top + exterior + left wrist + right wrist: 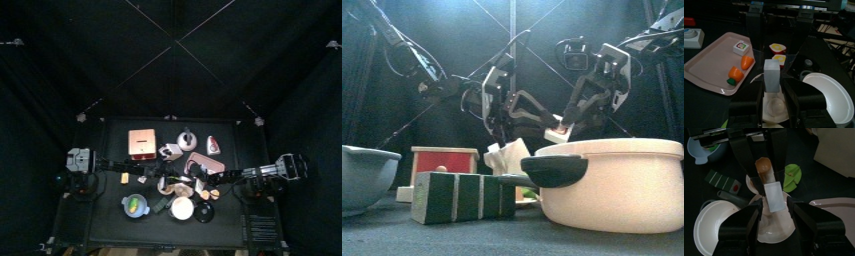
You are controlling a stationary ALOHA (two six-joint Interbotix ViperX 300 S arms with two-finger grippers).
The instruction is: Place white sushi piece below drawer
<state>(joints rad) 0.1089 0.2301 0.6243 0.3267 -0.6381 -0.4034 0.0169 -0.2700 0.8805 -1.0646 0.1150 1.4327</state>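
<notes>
Left gripper: jaws closed on a white rectangular sushi block.
Right gripper: jaws clamp the same block (shared hold).
Advice: release one side before carrying toward the small red-fronted wooden drawer.

Legible text, labels, brands, numbers, signs: none in any view.

The red-fronted drawer, cream pot and dark striped block show plain faces in the front view. The pink tray ahead of the left gripper and the white plate beside the right gripper bear no markings that can be read.
</notes>
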